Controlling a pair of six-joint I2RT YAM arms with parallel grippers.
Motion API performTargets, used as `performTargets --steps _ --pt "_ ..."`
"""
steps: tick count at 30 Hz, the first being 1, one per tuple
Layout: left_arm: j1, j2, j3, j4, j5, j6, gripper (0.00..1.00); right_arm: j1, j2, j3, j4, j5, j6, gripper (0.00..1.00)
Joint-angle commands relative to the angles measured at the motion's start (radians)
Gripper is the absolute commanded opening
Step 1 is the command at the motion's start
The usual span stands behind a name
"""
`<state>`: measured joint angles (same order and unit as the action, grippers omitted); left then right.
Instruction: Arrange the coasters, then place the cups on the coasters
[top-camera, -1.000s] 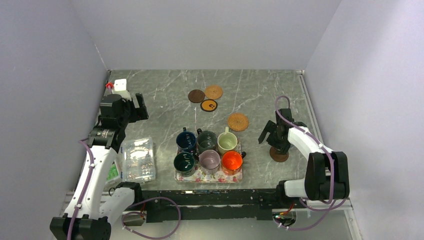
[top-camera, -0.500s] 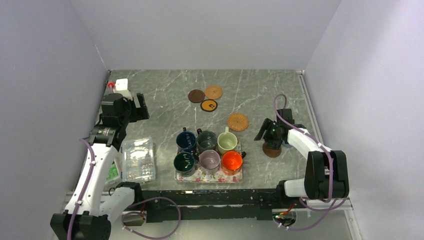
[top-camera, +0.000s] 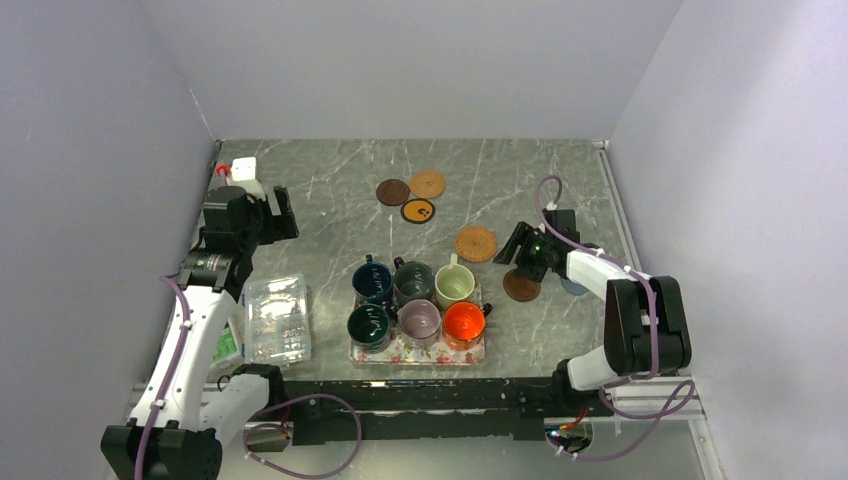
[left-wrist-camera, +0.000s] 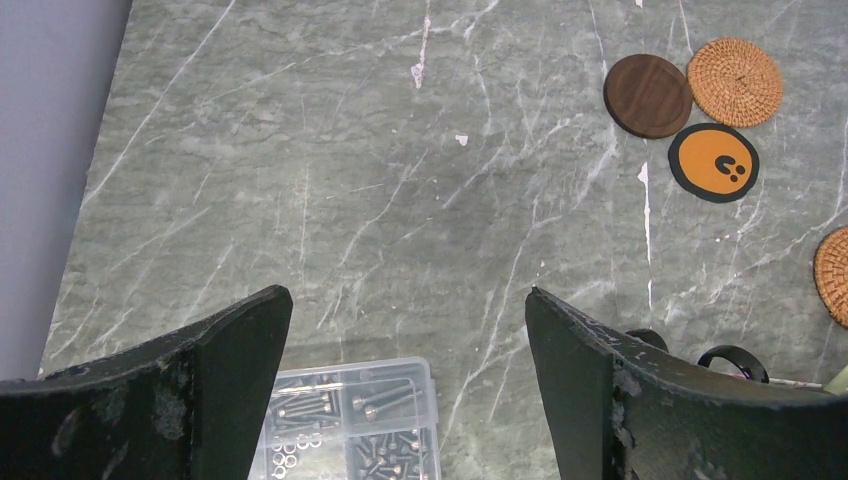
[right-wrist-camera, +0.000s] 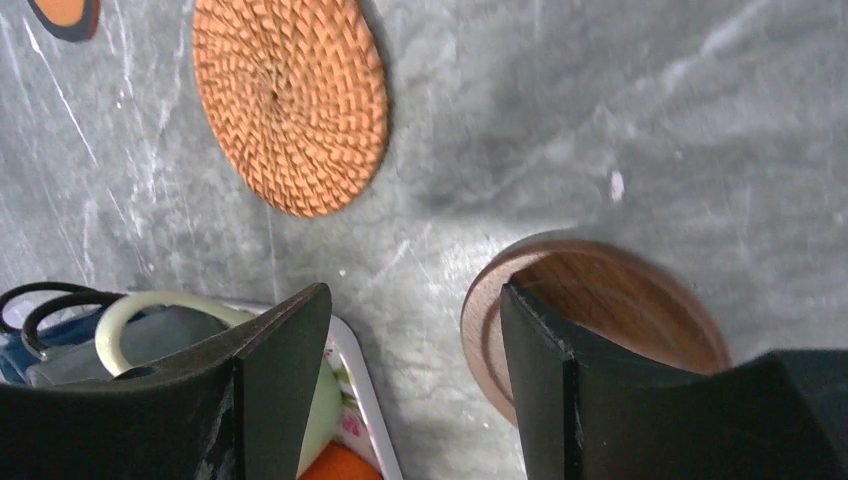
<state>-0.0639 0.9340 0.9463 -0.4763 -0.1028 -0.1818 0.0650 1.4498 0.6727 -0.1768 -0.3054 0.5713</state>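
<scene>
— Grey marbled counter (top-camera: 330, 205). Spotted brown coaster (right-wrist-camera: 610, 305)?
— Lay right of floral tray (top-camera: 412, 353), partly hidden by one finger (right-wrist-camera: 560, 385) of right end effector (right-wrist-camera: 415, 300), spread apart. Saw left end effector (left-wrist-camera: 407, 300) gaping wide

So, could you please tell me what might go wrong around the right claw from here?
1. The brown wooden coaster lies beneath one finger of the right claw, not between the two, so closing may miss it or let it slip.
2. The other finger hangs close to the cream cup on the floral tray; a move that way could bump them.
</scene>
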Motion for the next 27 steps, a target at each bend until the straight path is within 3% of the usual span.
performTargets --steps 1,10,27 --pt "0.004 0.004 -0.002 0.024 -0.007 -0.009 0.94 0.004 0.079 0.035 0.073 0.057 -0.028 0.67" --pt "0.004 0.011 -0.003 0.027 -0.007 -0.009 0.94 0.004 0.168 0.084 0.159 0.078 -0.016 0.67" --pt "0.004 0.033 -0.001 0.03 -0.005 -0.007 0.94 0.006 0.251 0.165 0.173 0.111 -0.029 0.67"
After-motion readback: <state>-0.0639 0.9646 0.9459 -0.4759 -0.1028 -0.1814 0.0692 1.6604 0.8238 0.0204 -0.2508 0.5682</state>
